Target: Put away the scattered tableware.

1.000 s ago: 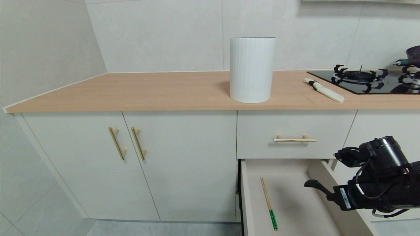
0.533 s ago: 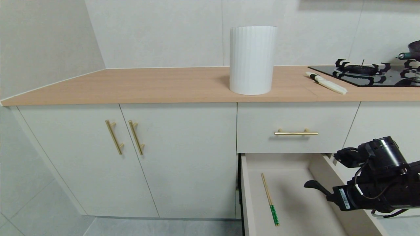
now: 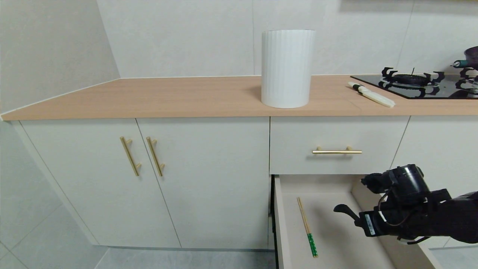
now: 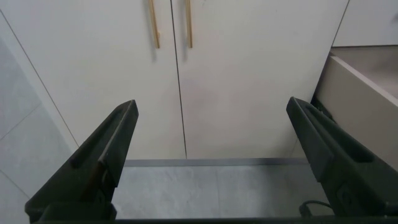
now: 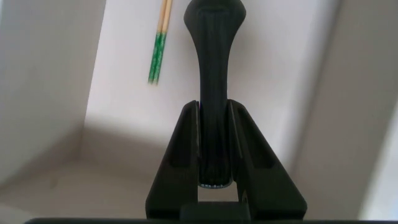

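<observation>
A black utensil with a rounded end sticks out of my right gripper, which is shut on its handle above the open lower drawer. Inside the drawer, near its left wall, lies a pair of bamboo chopsticks with green ends. A cream knife rests on the wooden countertop beside the stove. My left gripper hangs open and holds nothing, low in front of the cabinet doors.
A tall white ribbed canister stands on the countertop above the drawers. A black gas stove sits at the far right. The upper drawer with its gold handle is closed. The double doors on the left are closed.
My right gripper has moved left with the black utensil, further over the open drawer. The head camera shifted earlier, then stayed still. The chopsticks have not moved.
</observation>
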Tool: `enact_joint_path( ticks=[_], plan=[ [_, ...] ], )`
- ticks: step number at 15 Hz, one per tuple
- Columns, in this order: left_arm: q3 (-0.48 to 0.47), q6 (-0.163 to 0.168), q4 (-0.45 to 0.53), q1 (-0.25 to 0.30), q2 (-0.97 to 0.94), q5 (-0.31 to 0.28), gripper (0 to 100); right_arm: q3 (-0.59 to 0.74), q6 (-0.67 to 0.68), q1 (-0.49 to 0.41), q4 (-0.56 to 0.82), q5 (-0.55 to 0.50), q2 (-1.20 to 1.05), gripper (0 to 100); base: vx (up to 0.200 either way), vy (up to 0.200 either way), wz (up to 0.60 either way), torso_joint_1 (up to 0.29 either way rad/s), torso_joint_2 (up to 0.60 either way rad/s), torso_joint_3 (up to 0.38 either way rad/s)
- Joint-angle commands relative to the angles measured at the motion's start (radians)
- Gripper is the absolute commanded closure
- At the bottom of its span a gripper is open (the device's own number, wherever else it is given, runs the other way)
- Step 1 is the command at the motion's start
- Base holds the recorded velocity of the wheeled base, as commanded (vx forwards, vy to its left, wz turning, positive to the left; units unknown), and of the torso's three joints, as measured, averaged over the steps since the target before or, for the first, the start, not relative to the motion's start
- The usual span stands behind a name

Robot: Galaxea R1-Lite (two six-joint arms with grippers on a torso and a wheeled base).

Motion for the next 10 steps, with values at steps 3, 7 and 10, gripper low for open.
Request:
enact_joint_path(
  ticks=[3, 7, 10],
  plan=[
    [0.0, 0.0, 0.0, 0.0, 0.0, 0.0, 0, 0.021, 0.015, -0.007, -0.205, -0.043, 0.259, 100, 0.0, 0.0, 0.0, 0.0, 0.0, 0.0],
    [0.0, 0.0, 0.0, 0.001, 0.0, 0.0, 0, 0.016, 0.021, -0.007, -0.372, -0.051, 0.379, 100, 0.0, 0.0, 0.0, 0.0, 0.0, 0.0],
    [0.0, 0.0, 0.0, 0.001, 0.0, 0.0, 0, -0.012, 0.019, -0.012, -0.402, -0.077, 0.429, 100, 0.0, 0.0, 0.0, 0.0, 0.0, 0.0]
  ],
)
